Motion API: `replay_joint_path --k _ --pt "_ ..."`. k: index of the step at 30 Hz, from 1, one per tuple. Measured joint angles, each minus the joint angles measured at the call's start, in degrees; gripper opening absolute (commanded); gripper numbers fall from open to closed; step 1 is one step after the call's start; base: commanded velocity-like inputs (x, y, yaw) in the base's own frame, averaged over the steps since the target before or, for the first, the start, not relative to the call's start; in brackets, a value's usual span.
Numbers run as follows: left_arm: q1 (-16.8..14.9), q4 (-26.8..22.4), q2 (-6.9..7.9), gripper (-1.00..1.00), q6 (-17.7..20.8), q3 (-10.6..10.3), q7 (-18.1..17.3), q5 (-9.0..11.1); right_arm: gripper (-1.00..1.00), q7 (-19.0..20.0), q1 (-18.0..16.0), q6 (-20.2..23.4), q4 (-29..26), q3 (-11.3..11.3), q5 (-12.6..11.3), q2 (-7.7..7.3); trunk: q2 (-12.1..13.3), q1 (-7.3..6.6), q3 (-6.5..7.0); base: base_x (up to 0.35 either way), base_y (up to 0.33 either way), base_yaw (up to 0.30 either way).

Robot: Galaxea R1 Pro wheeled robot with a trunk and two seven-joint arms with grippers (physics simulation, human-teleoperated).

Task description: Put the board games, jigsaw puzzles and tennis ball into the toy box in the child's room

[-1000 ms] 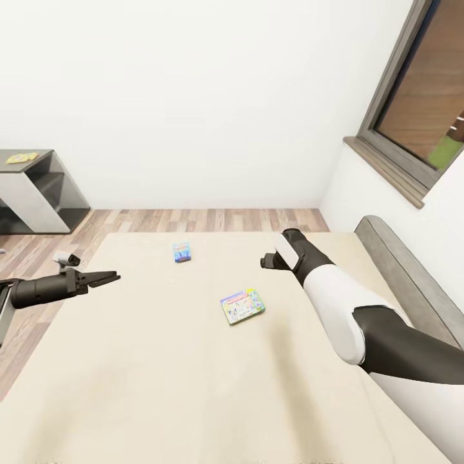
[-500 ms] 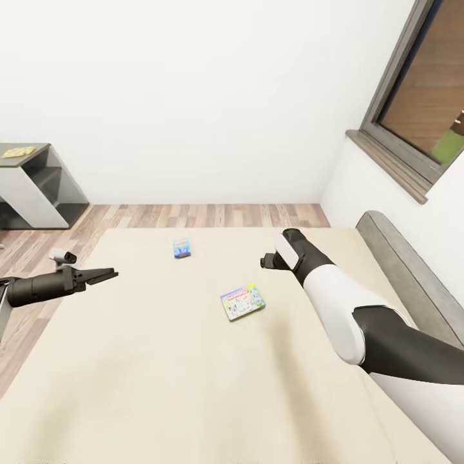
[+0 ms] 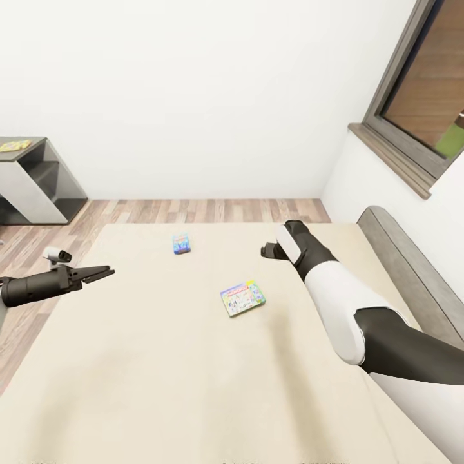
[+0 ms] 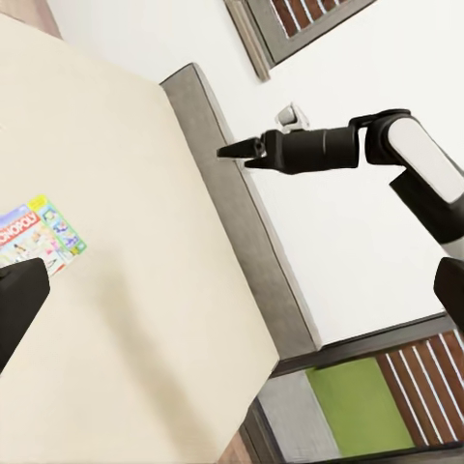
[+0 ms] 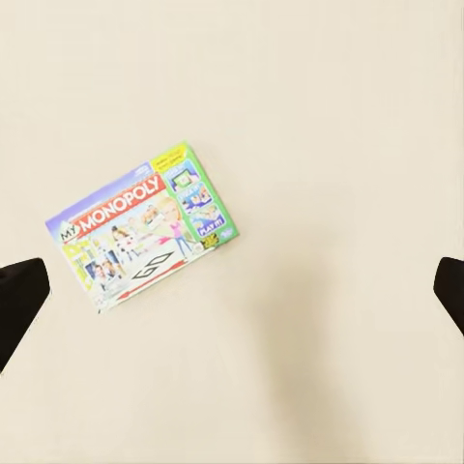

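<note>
From the head view we look down on the bed, its cream mattress wide across the lower picture, and two board games lie flat on it: the small teal-blue box toward the far edge, and the white box with multicoloured edges nearer us, well apart from the blue one. Our left end effector hangs over the bed's left edge with its fingers wide apart, nothing between them. Our right end effector points down over the mattress, between the two boxes and off to the right; from here we cannot tell how its fingers stand. Far left, a yellow printed thing rests on the dark-grey worktop; its print is too small to read. Over to the left wrist view: we catch one corner of the white box on the mattress, the letters "MONOPOLY" running off the picture's edge, and the right end effector held out in front of the white wall, fingers apart. Now the right wrist view, straight down: the white box lies free on the cream mattress, tilted, reading "MY MONOPOLY" on a red banner, and our two dark fingertips sit wide apart, holding nothing.
</note>
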Motion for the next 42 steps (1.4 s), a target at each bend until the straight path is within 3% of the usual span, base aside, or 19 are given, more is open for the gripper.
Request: replay_joint_path --k 20,42 --pt "0.0 -1.0 -0.14 1.00 0.2 2.3 0.0 0.1 1.00 0.0 -0.5 4.0 -7.8 0.1 0.0 0.00 0.0 0.00 -1.88 0.000 0.000 0.022" --pt "0.0 -1.6 0.01 1.00 0.4 2.6 0.0 0.1 1.00 0.0 -0.8 4.2 -8.2 0.0 0.0 0.00 0.0 0.00 -3.95 0.000 0.000 0.074"
